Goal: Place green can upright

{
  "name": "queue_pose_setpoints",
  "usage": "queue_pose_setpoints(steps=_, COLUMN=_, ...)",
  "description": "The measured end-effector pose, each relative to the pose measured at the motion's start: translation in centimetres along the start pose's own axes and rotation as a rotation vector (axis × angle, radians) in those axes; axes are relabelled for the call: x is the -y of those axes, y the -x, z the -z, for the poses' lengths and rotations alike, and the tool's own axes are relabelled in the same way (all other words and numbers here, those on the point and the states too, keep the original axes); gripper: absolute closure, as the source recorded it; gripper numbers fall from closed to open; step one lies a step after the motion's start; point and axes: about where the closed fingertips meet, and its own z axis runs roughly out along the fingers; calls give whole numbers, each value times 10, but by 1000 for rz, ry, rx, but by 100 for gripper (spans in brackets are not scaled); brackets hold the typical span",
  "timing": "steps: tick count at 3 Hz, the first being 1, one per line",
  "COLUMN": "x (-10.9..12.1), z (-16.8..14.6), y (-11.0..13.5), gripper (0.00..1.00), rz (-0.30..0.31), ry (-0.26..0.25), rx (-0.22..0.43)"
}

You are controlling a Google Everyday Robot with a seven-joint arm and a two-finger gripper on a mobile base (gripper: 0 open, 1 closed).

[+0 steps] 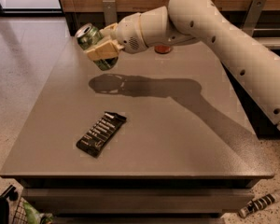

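Observation:
The green can (90, 37) has a dark green label and a silver top. It is held tilted in the air above the far left part of the grey table (177, 139), its top pointing up and to the left. My gripper (101, 48) is shut on the green can, with a cream finger across its side. The can's middle is hidden behind the finger. The arm reaches in from the right. Its shadow lies on the table below.
A black snack bar wrapper (101, 133) lies flat near the table's front left. A red can (163, 49) stands at the far edge, mostly hidden behind the arm. A wooden panel runs along the far side.

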Motion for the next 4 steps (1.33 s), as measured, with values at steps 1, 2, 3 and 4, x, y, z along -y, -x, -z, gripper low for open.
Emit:
queue_pose_setpoints(steps=1, x=1, z=-13, y=-7, gripper=100, rz=-101, ry=-23, rx=15)
queue_pose_setpoints(steps=2, x=6, z=-25, y=-27, gripper=100, rz=-199, ry=-48, rx=78)
queue_pose_setpoints(steps=3, x=12, z=-34, y=-45, gripper=100, rz=-223, ry=-66, rx=157)
queue_pose_setpoints(steps=4, x=17, z=-33, y=-58, gripper=100, rz=-201, ry=-104, rx=226)
